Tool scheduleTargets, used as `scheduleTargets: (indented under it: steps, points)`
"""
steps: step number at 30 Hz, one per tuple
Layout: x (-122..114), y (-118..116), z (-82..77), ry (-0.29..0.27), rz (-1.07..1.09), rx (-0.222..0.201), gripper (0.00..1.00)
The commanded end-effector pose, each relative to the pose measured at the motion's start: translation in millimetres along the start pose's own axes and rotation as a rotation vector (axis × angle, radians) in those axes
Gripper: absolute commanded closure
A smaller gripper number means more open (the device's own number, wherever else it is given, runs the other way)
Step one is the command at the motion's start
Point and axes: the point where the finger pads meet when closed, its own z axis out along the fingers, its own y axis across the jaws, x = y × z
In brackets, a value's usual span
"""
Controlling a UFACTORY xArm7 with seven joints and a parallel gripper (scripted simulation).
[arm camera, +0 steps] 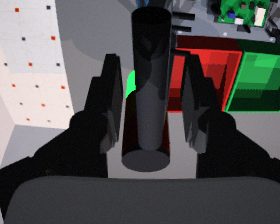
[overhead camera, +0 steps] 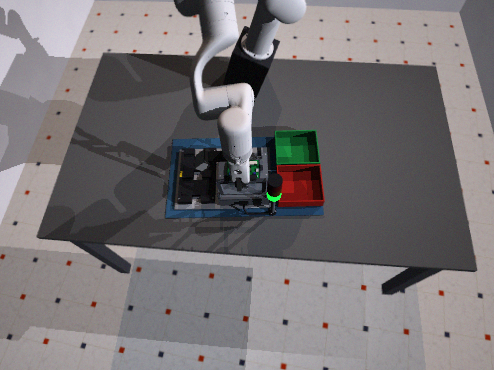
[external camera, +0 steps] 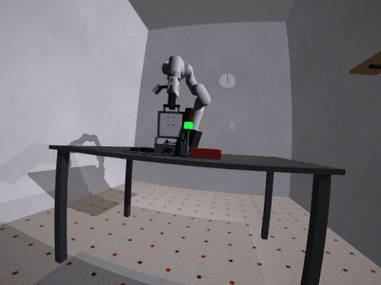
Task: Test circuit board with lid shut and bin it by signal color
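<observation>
The tester [overhead camera: 241, 196] stands on the blue mat with its grey lid [external camera: 170, 123] raised upright. My gripper [arm camera: 152, 73] is at the lid's top edge, also seen in the exterior view [external camera: 170, 107]. It is open, its fingers straddling the black lid handle [arm camera: 150, 91] with a gap on each side. The signal tower [overhead camera: 273, 194] beside the tester shows green [external camera: 188, 125].
The green bin [overhead camera: 297, 146] and the red bin [overhead camera: 300, 184] stand side by side right of the tester. The black tray [overhead camera: 192, 176] lies left of the tester on the same mat. The raised lid and the tower stand close to my wrist.
</observation>
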Motion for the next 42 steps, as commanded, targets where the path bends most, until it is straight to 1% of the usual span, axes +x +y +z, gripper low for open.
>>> scheduleTargets:
  steps: [1,33,39,42]
  points:
    - [0,-2,-3.1,0.002,0.000,0.006,0.49]
    - [0,-2,-3.3,0.002,0.000,0.006,0.49]
    - [0,-2,-7.6,0.002,0.000,0.006,0.49]
    - [0,-2,-15.5,0.002,0.000,0.006,0.49]
